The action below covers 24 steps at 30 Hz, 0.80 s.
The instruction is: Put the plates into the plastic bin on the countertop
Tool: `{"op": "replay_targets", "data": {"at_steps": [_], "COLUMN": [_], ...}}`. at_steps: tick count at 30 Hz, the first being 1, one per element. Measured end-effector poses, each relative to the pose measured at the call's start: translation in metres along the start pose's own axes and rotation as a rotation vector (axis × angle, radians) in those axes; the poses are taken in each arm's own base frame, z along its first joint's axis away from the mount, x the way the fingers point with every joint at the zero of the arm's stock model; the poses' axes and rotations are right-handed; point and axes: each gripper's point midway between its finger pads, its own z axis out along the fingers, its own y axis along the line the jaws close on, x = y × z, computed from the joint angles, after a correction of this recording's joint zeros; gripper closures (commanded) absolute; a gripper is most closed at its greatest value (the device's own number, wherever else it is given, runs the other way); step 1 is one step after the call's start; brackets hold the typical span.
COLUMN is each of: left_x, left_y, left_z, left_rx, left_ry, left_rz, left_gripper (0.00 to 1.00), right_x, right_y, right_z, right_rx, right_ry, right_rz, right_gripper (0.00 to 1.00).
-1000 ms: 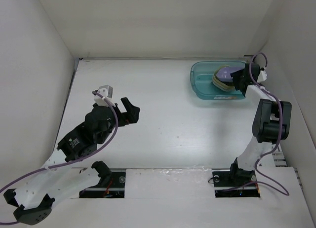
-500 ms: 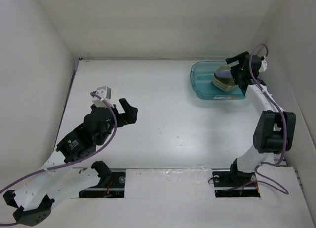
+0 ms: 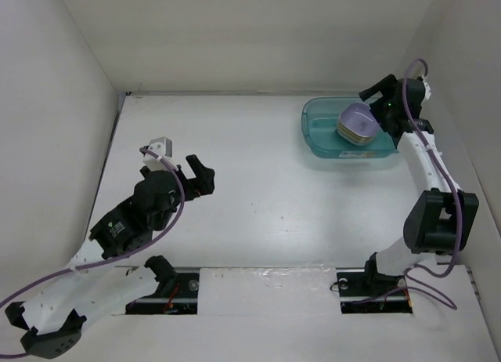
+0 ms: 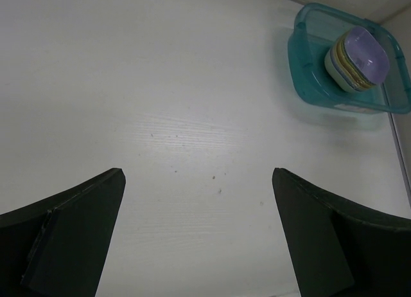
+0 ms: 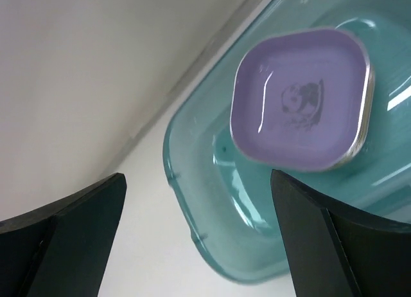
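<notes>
— While the right gripper (image 5: 196,181) hangs over the tub, how do its jaws stand?

— Spread wide, with nothing between them. In the wrist view both dark fingers (image 5: 70,233) frame the purple plate (image 5: 300,99) below, and neither touches it.

— And that plate?

— It tops a stack of plates (image 3: 358,125) inside the teal plastic bin (image 3: 313,135), towards the bin's right end. A small dark print shows in its centre. Cream and yellow-orange edges peek out beneath it in the left wrist view; I cannot count the plates.

— Where is the bin?

— At the far right of the white countertop (image 3: 274,182), near the corner of the white walls (image 3: 235,33).

— The other arm?

— The left gripper (image 4: 197,178) is parted too and holds nothing. It hovers above the left part of the countertop, well apart from the bin, with its camera looking across the bare surface towards the bin.
</notes>
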Motion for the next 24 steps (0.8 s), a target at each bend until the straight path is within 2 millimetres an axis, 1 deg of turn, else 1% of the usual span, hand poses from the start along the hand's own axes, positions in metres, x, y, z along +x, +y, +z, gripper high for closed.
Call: {"op": "replay_targets", "data": {"at_steps": [2, 4, 6, 8, 9, 11, 12, 13, 14, 16, 18, 20, 24], "left_x": [-0.001, -0.001, -0.001, -0.002, -0.004, -0.01, -0.014, -0.018, -0.022, -0.028, -0.032, -0.038, -0.048], "left_y": [0.005, 0.012, 0.021, 0.03, 0.034, 0.042, 0.046, 0.05, 0.054, 0.061, 0.066, 0.069, 0.074], "left_z": [0.001, 0.002, 0.003, 0.002, 0.001, -0.002, -0.004, -0.007, -0.009, -0.016, -0.024, -0.032, -0.045], "left_rx": [-0.03, -0.072, -0.12, -0.167, -0.188, -0.233, -0.253, -0.273, -0.29, -0.313, -0.315, -0.301, -0.276], "left_ry": [-0.009, -0.017, -0.028, -0.041, -0.047, -0.072, -0.087, -0.106, -0.124, -0.156, -0.181, -0.208, -0.258], "left_rz": [-0.009, -0.017, -0.022, -0.021, -0.018, -0.014, -0.013, -0.016, -0.024, -0.044, -0.064, -0.092, -0.139], "left_gripper": [0.01, 0.01, 0.01, 0.01, 0.01, 0.01, 0.01, 0.01, 0.01, 0.01, 0.01, 0.01, 0.01], "right_x": [0.015, 0.032, 0.052, 0.067, 0.072, 0.071, 0.068, 0.063, 0.06, 0.052, 0.047, 0.047, 0.054], "right_y": [0.012, 0.039, 0.075, 0.106, 0.116, 0.121, 0.118, 0.111, 0.103, 0.081, 0.059, 0.041, 0.015], "right_z": [-0.018, -0.049, -0.097, -0.152, -0.18, -0.233, -0.256, -0.276, -0.289, -0.314, -0.327, -0.334, -0.339], "right_rx": [-0.021, -0.08, -0.183, -0.307, -0.361, -0.442, -0.473, -0.495, -0.506, -0.515, -0.498, -0.47, -0.445], "right_ry": [0.032, 0.049, 0.062, 0.057, 0.052, 0.024, 0.005, -0.016, -0.029, -0.053, -0.066, -0.059, -0.028], "right_rz": [-0.087, -0.196, -0.318, -0.425, -0.47, -0.535, -0.556, -0.574, -0.591, -0.625, -0.657, -0.691, -0.739], "right_gripper": [0.0, 0.0, 0.0, 0.0, 0.0, 0.0, 0.0, 0.0, 0.0, 0.0, 0.0, 0.0, 0.0]}}
